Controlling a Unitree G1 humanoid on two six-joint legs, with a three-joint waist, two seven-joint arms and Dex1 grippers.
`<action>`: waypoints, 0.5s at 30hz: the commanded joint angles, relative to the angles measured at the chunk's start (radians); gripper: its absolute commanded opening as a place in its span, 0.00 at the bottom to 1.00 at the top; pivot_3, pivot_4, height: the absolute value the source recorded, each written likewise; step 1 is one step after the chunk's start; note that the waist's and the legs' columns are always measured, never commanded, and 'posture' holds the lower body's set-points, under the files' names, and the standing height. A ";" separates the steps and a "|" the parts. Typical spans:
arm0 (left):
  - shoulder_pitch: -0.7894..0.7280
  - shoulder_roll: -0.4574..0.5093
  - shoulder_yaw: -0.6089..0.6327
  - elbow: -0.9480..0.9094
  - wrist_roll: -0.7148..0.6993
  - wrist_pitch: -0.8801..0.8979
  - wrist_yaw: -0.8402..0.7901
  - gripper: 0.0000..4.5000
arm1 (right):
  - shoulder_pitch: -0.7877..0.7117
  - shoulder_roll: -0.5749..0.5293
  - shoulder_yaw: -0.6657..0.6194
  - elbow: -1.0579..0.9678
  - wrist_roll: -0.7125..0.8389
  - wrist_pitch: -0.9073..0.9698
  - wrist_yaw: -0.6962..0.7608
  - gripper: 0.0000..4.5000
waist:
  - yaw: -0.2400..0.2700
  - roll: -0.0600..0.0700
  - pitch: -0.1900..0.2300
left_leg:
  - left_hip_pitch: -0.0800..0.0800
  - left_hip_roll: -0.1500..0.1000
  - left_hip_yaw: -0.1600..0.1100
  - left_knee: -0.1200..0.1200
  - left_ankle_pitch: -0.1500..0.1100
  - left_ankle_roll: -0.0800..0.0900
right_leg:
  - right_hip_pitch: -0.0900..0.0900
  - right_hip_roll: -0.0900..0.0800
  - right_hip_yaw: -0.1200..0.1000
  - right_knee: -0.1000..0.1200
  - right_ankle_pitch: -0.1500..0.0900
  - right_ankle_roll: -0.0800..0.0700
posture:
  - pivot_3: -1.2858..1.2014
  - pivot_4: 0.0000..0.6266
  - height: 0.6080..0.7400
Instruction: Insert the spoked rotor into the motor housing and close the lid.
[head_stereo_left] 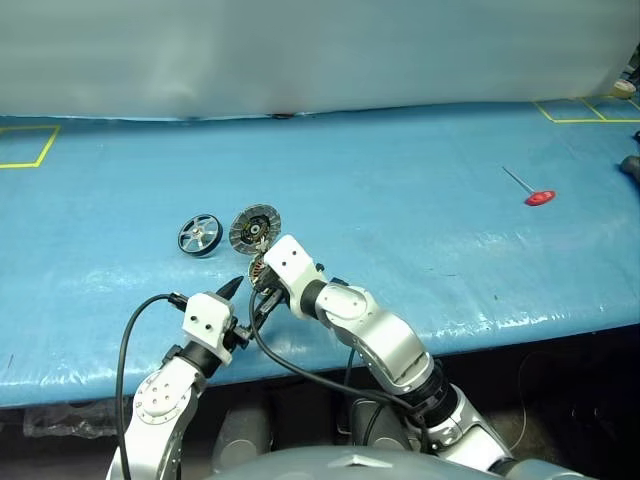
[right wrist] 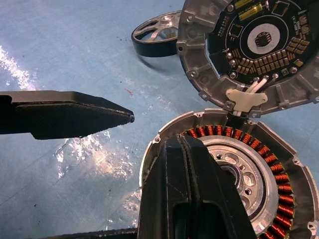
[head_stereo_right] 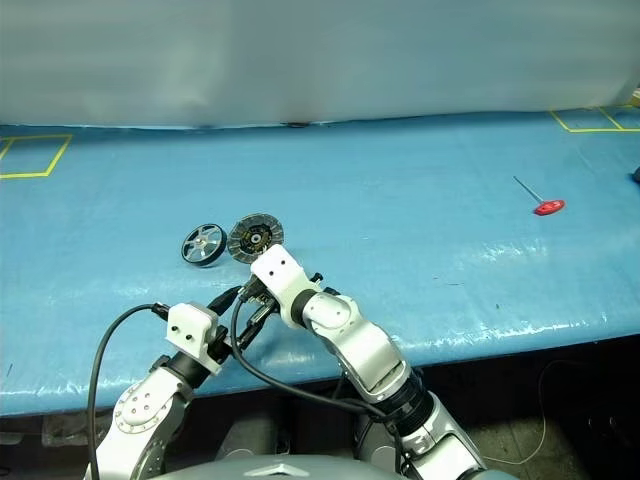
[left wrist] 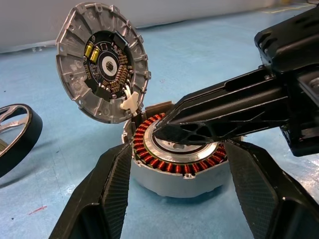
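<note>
Between the spread left tool (left wrist: 174,194) sits the motor housing (left wrist: 174,172) — closed right tool (right wrist: 187,144) above its windings.

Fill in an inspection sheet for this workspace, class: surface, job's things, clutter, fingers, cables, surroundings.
Surface: blue table cover, wrinkled, with yellow tape marks near the corners.
Job's things: motor housing open, copper windings showing; lid hinged up at its edge; spoked rotor lying loose on the cover beside them, not inserted.
Clutter: red-handled tool far to the right.
Fingers: left gripper open, one finger on each side of the housing; right gripper shut, tips over the housing's centre.
Cables: black cable looping along the left arm.
Surroundings: pale wall behind the table.
</note>
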 commanded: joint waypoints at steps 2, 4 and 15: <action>0.000 -0.006 -0.007 -0.036 -0.014 -0.015 -0.003 0.71 | -0.009 0.015 -0.011 0.021 -0.012 -0.026 -0.003 0.01 | -0.001 0.000 0.000 | 0.000 0.000 0.000 0.000 0.000 0.000 | 0.000 0.000 0.000 0.000 0.000 0.000 | 0.52 0.24 1.00; -0.001 -0.005 -0.006 -0.036 -0.015 -0.014 -0.003 0.71 | -0.009 0.019 -0.019 0.030 -0.015 -0.030 -0.003 0.01 | -0.001 0.000 0.000 | 0.000 0.000 0.000 0.000 0.000 0.000 | 0.000 0.000 0.000 0.000 0.000 0.000 | 0.52 0.24 1.00; 0.003 -0.006 -0.009 -0.034 -0.018 -0.017 -0.006 0.71 | -0.008 0.011 -0.059 0.088 -0.041 -0.064 -0.008 0.01 | -0.001 0.000 0.000 | 0.000 0.000 0.000 0.000 0.000 0.000 | 0.000 0.000 0.000 0.000 0.000 0.000 | 0.52 0.24 1.00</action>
